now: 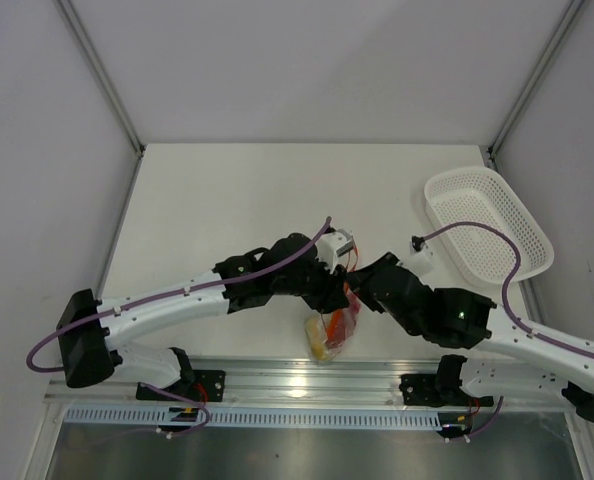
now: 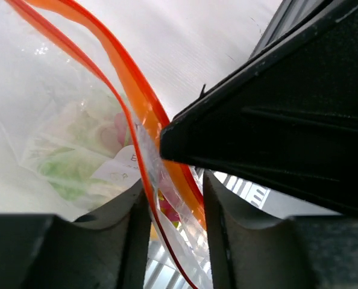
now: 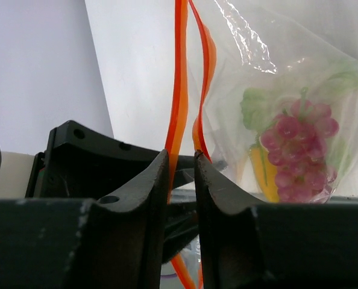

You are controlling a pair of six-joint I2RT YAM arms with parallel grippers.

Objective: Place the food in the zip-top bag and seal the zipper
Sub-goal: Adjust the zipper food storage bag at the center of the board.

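Basket (image 1: 482, 225): top view only | grape bunch (image 3: 299, 150): sharpest, right wrist

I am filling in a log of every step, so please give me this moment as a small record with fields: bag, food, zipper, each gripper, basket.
bag: zip-top bag near the table's front edge, its mouth up between both grippers
food: inside the bag; grape bunch, yellow fruit and green piece show through
zipper: zipper unsealed, its two orange-red strips apart where visible
left gripper: left gripper open, zipper between its fingers
right gripper: right gripper with a narrow gap around the zipper; a pinch cannot be told
basket: white mesh basket at far right, apart from the bag
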